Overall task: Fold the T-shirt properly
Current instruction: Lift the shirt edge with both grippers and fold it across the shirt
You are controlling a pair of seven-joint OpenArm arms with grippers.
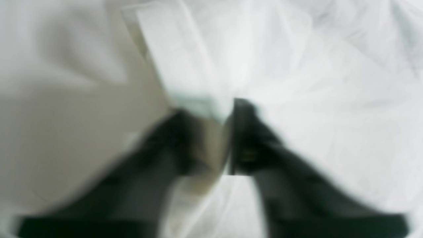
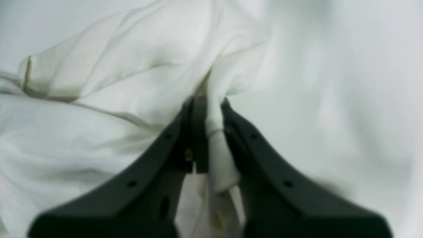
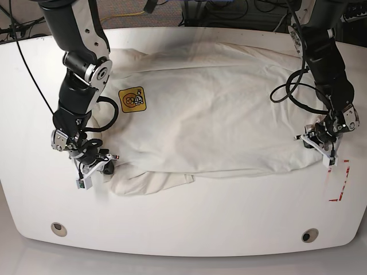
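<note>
T-shirt (image 3: pixel 218 114) is lying spread across my white worktop (image 3: pixel 183 217). My right gripper (image 2: pixel 208 109) is pinching a bunched fold at one edge; my left gripper (image 1: pixel 214 112) is closing on the opposite hem.

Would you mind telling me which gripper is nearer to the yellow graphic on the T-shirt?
The right gripper, just below the yellow graphic at the T-shirt's near edge. The left gripper is at the opposite end.

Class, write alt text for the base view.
A cream T-shirt lies spread across a white table, an arm at each side. The right gripper pinches one end, and the left gripper sits at the opposite edge.
</note>
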